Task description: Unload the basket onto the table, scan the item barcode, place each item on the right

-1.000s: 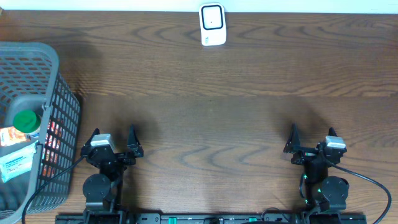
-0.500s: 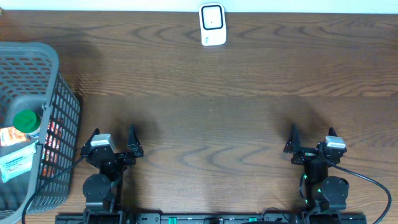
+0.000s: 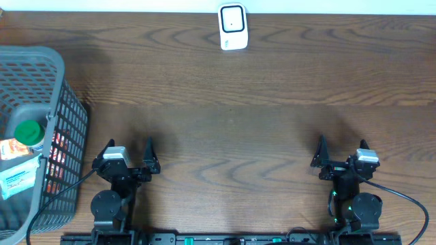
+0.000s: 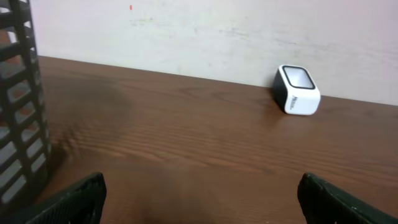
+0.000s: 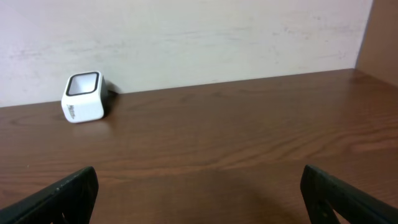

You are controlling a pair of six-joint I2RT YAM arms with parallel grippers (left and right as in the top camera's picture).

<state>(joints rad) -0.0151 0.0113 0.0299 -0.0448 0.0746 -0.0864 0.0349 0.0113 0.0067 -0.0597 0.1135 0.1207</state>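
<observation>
The white barcode scanner [image 3: 232, 27] stands at the table's far edge, its dark window facing up; it also shows in the left wrist view as the scanner [image 4: 297, 91] and in the right wrist view as the scanner [image 5: 83, 98]. Items lie in the grey mesh basket [image 3: 68, 129] at the left: a green-capped bottle [image 3: 28, 131], a white packet [image 3: 17, 180] and an orange packet [image 3: 10, 148]. My left gripper [image 3: 129, 145] [image 4: 200, 183] is open over bare wood just right of the basket. My right gripper [image 3: 341, 143] [image 5: 199, 174] is open at the near right, empty.
The basket wall [image 4: 18, 124] stands close on the left gripper's left side. A pale wall runs behind the table's far edge. Brown wood stretches between the grippers and the scanner.
The left gripper has shifted slightly to the right. The right arm, the scanner and the basket have not moved.
</observation>
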